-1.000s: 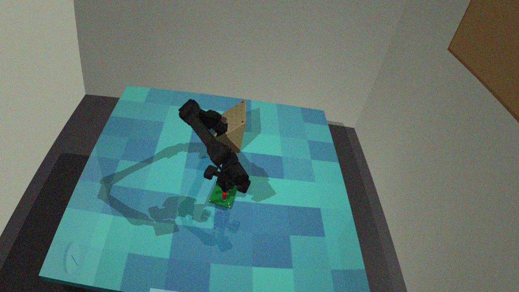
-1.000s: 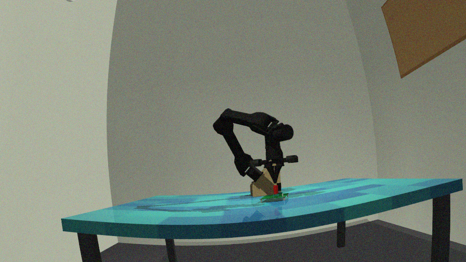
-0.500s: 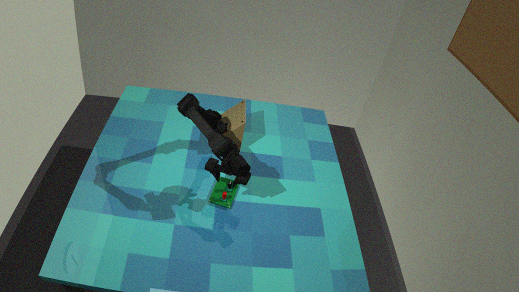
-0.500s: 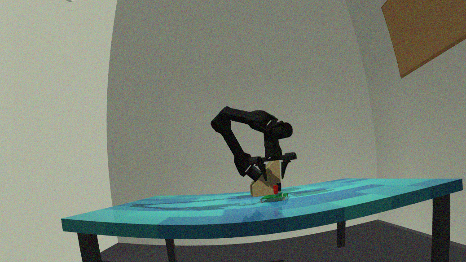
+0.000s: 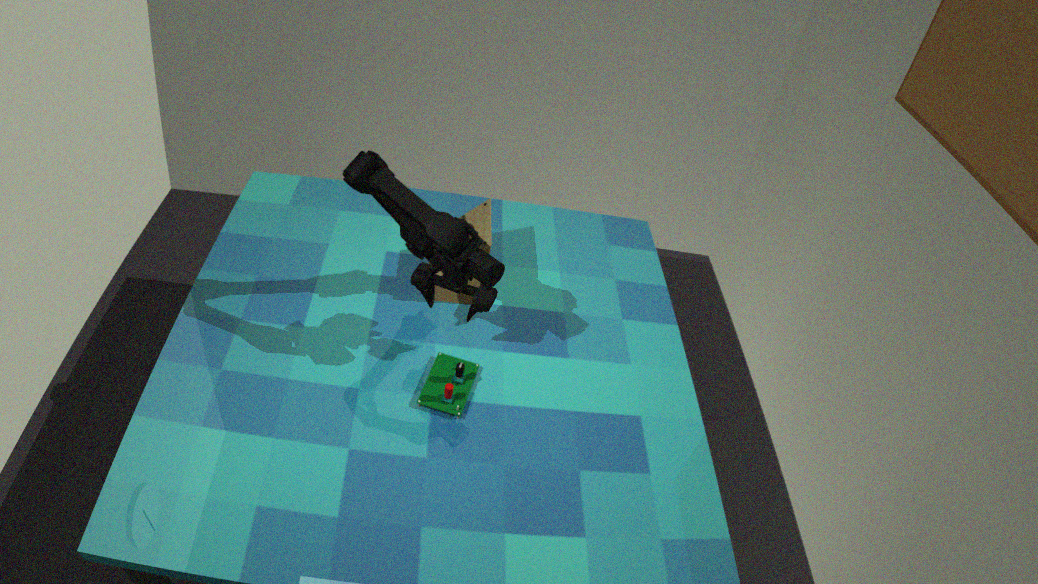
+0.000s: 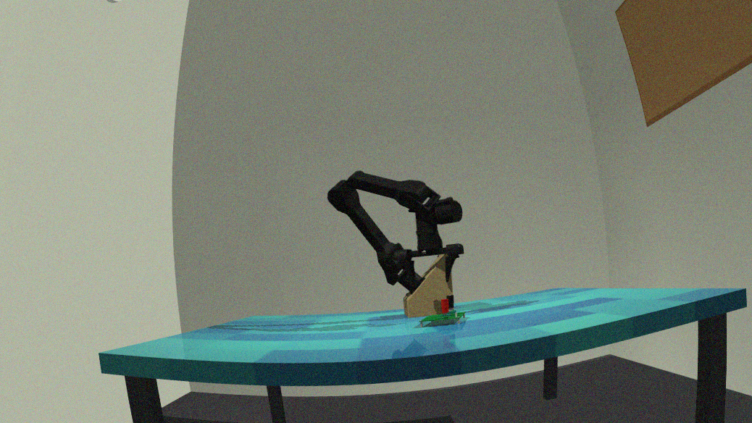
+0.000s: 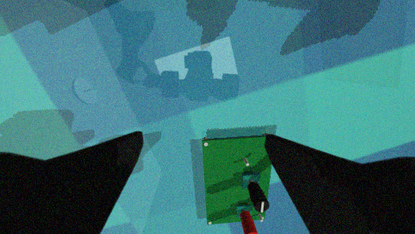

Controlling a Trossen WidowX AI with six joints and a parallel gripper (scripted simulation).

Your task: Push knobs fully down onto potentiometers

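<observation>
The green circuit board (image 5: 468, 390) (image 6: 434, 318) (image 7: 224, 160) stands on short legs on the table. The red knob (image 5: 448, 391) (image 6: 445, 306) (image 7: 248, 223) and the black knob (image 5: 460, 368) (image 6: 450, 300) (image 7: 257, 195) stand upright over teal potentiometers on the board. In the wrist view the lower end of each knob appears close against its potentiometer, but any small gap is too fine to tell. My gripper (image 5: 451, 313) (image 7: 206, 139) is open and empty. It is above the table, to the robot-base side of the board, clear of both knobs.
The tan wooden wedge (image 5: 479, 217) (image 6: 431, 300) is near the arm's base, behind the gripper. The blue and teal patchwork table (image 5: 508, 501) (image 6: 315, 350) carries arm shadows. A brown panel (image 5: 987, 108) (image 6: 694, 57) is high at the right, away from the arm.
</observation>
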